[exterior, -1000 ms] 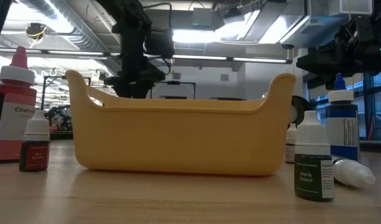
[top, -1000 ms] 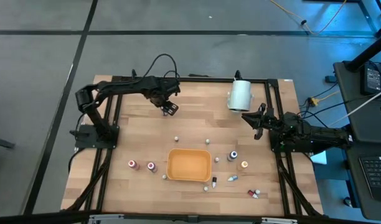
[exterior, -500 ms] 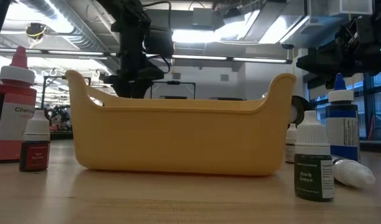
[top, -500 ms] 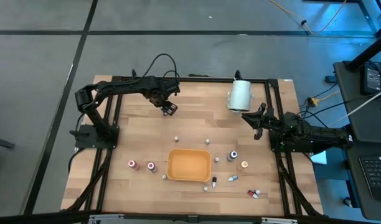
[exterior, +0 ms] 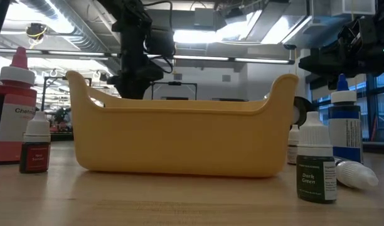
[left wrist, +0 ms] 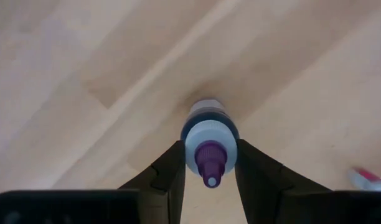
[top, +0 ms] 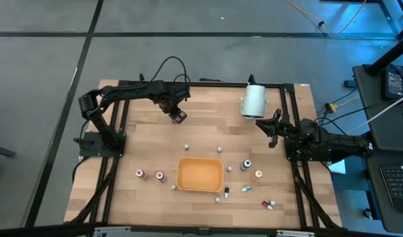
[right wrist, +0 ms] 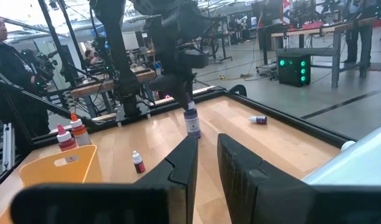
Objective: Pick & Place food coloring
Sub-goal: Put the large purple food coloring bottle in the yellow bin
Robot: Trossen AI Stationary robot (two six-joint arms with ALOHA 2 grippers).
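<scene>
The left end effector (top: 179, 116) hangs over the far left part of the bench (top: 149, 141), its two dark fingers (left wrist: 169, 176) closed against the sides of a purple-capped food coloring bottle (left wrist: 208, 147), which stands upright between them; the bottle's base touches the wood. The right wrist view shows the same bottle (right wrist: 191, 121) under the left arm. The right end effector (top: 268, 126) waits at the far right of the bench, just beside a large white cylinder (top: 253, 101), its fingers (right wrist: 181, 167) set a narrow gap apart with nothing between them. Nearer, an orange tray (top: 200, 174) sits mid-bench. Other food coloring bottles stand left of it (top: 140, 174) and right of it (top: 245, 164); more lie at the near right (top: 268, 205).
</scene>
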